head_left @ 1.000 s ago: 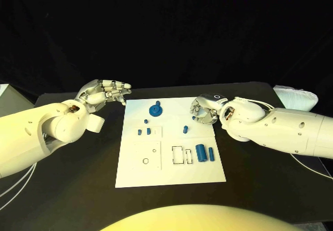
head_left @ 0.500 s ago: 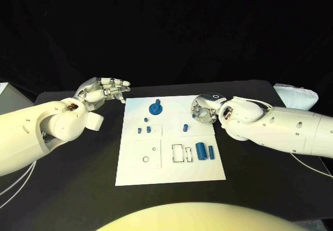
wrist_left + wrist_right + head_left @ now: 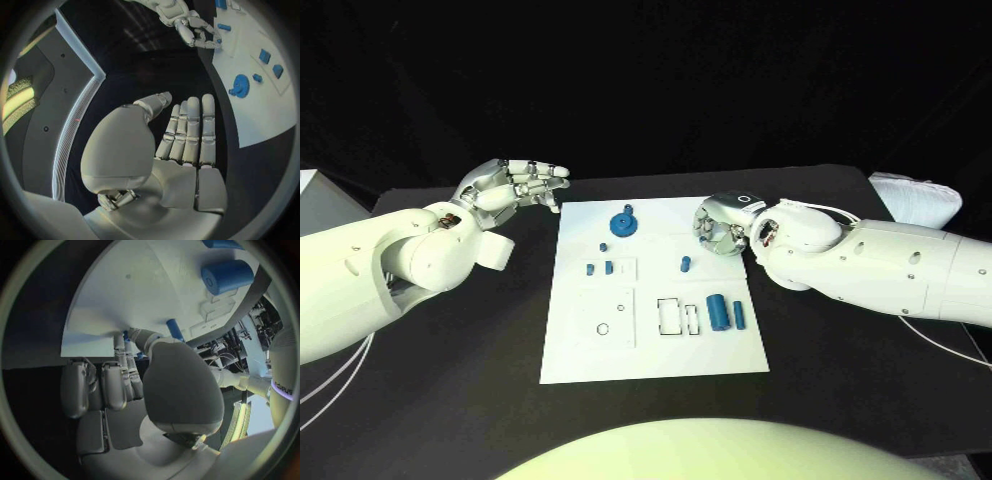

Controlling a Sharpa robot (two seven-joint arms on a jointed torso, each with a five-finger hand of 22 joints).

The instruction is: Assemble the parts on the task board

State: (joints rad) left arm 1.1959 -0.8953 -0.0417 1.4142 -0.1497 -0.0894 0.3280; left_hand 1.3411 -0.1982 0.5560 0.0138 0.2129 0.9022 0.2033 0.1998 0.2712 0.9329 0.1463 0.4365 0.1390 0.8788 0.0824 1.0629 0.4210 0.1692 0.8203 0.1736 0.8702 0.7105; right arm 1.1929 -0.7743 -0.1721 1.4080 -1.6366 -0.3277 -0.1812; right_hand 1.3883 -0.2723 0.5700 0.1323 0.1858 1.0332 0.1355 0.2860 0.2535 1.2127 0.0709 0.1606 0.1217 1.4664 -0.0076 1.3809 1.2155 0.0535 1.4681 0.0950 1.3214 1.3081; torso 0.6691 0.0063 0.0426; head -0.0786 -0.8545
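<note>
Left hand (image 3: 516,184) up off the black desk (image 3: 473,330) just left of the task board (image 3: 656,355), fingers straight and side by side, holding nothing. Right hand (image 3: 720,228) over the board's far right corner, fingers curled down (grip on anything: cannot tell). Blue gear (image 3: 625,226) at the far end, small pegs (image 3: 600,269) mid-board, large cylinder (image 3: 717,315) at right.

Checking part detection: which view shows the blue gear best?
Head view: the blue gear lies whole and unobstructed at the task board's far end. The left wrist view also shows it, small and warped near the rim. I can't make it out in the right wrist view.
</note>
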